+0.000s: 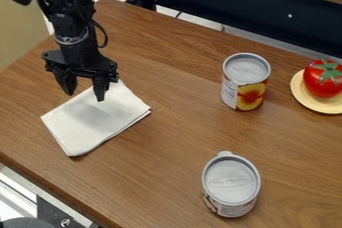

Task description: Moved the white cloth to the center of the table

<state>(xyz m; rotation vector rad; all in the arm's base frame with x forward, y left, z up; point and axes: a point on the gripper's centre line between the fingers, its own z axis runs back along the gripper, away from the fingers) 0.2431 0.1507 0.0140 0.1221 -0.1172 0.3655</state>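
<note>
The black gripper (85, 94) hangs over the upper left part of the table, pointing down with its two fingers apart and nothing between them. Below it the white cloth (93, 122) lies folded and flat at the table's left side, one corner lifted slightly at its right edge. The fingertips overlap the cloth's upper edge in the view; whether they touch it I cannot tell.
On the wooden table (160, 147) a can with a yellow and red label (247, 84) stands right of centre. A second can (230, 184) stands near the front. At the right edge a tomato (323, 78) sits on a yellow plate (310, 103).
</note>
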